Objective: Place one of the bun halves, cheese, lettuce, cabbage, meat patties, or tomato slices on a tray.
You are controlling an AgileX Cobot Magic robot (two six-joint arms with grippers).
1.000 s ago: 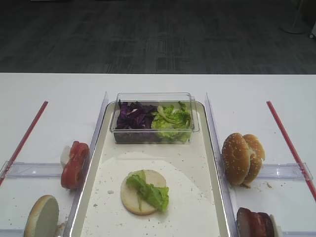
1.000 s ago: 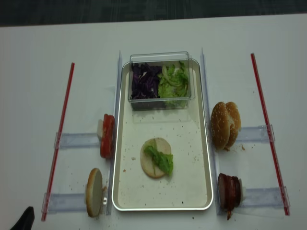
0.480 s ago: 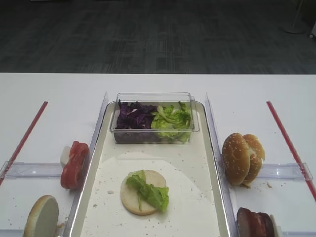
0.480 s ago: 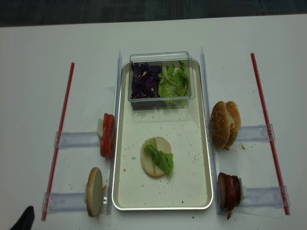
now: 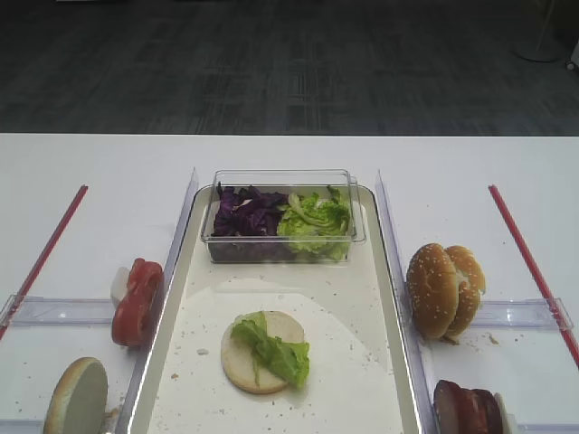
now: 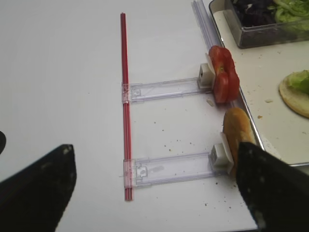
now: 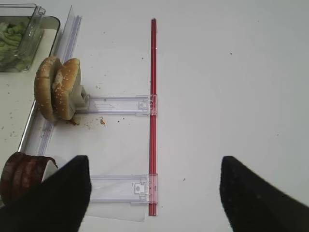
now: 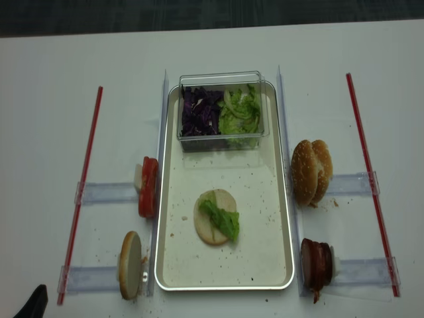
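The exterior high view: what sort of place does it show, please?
Probably a lab bench set up as a burger station: a white table, a tray holding a bun half with lettuce, red guide strips, grey carpet behind.

Tray (image 8: 169, 265), lower half: open floor around the bun half (image 8: 213, 216) with lettuce (image 8: 222, 220). Upper end: blocked by clear tub (image 8: 222, 109). Left flank: tomato slices (image 8: 148, 187). Right flank: bun halves (image 8: 311, 172), meat patties (image 8: 315, 263). Outer bench (image 8: 46, 132): open beyond the red strips (image 8: 83, 189).
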